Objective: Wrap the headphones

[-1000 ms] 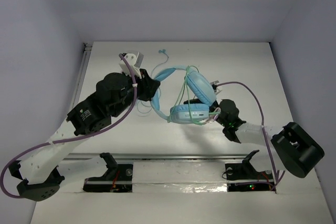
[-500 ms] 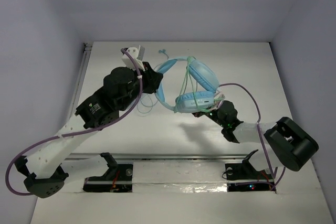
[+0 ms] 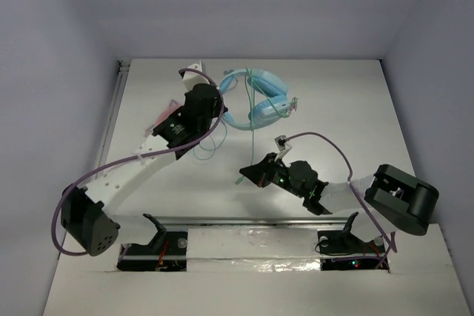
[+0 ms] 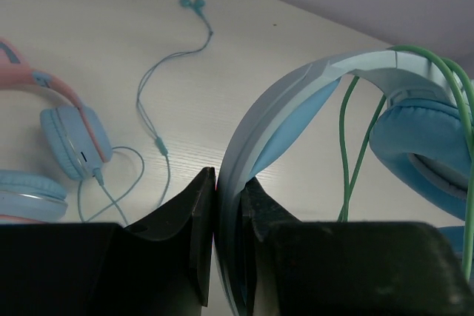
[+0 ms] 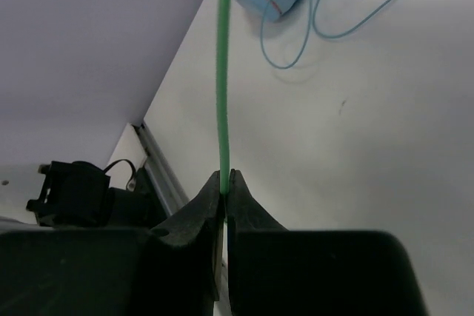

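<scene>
My left tool (image 4: 227,180) clamps the headband (image 4: 296,86) of the headphones (image 3: 259,101), over the tabletop's (image 3: 355,109) far middle. My right tool (image 5: 224,177) pinches their green cable (image 5: 223,72) taut. I should wind it evenly round the cups (image 4: 418,135), never yanking the band loose.

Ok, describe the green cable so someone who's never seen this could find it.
On the white table, find the big light-blue headphones held by the left hand. The cable loops over them and runs straight to the right hand, which pinches it. It is green and taut; the other wires nearby are blue and lie slack.
</scene>
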Motion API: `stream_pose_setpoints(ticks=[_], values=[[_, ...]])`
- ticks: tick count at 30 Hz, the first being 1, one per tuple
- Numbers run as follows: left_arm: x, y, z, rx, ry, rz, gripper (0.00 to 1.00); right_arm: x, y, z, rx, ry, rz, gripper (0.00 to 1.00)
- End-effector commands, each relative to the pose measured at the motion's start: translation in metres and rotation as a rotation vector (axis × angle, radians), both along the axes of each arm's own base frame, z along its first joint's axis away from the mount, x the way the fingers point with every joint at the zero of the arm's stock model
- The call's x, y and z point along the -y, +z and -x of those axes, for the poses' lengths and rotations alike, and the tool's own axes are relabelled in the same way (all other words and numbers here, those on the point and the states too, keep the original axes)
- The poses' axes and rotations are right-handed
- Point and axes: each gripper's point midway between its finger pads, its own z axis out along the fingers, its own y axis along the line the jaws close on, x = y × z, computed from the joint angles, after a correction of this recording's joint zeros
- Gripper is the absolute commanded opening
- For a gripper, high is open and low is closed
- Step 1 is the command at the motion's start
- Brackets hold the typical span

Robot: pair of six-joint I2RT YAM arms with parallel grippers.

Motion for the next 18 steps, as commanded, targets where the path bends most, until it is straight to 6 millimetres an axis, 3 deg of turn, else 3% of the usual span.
stream_pose_setpoints(ticks=[1, 5, 8, 9, 11, 12, 13, 18], values=[[-0.014, 0.062, -0.031, 0.202, 0.162, 0.225, 0.00, -0.009, 0.009, 0.014, -0.023, -0.016, -0.014, 0.00], [-0.016, 0.038, -0.042, 0.179, 0.202, 0.155, 0.00, -0.017, 0.026, 0.044, -0.034, 0.048, -0.040, 0.00], [-0.014, 0.011, -0.046, 0.145, 0.207, 0.116, 0.00, -0.022, 0.042, 0.054, -0.037, 0.094, -0.048, 0.00], [-0.014, -0.007, -0.046, 0.120, 0.206, 0.096, 0.00, -0.023, 0.049, 0.059, -0.036, 0.109, -0.045, 0.00], [-0.011, -0.022, -0.045, 0.102, 0.196, 0.098, 0.00, -0.026, 0.073, 0.060, -0.003, 0.127, -0.074, 0.00], [-0.013, -0.042, -0.041, 0.077, 0.190, 0.079, 0.00, -0.025, 0.075, 0.060, -0.004, 0.125, -0.061, 0.00], [-0.013, -0.047, -0.040, 0.079, 0.190, 0.088, 0.00, -0.025, 0.099, 0.058, 0.024, 0.117, -0.094, 0.00], [0.008, -0.088, -0.014, 0.027, 0.134, 0.063, 0.00, -0.025, 0.135, 0.037, 0.078, 0.019, -0.090, 0.00]])
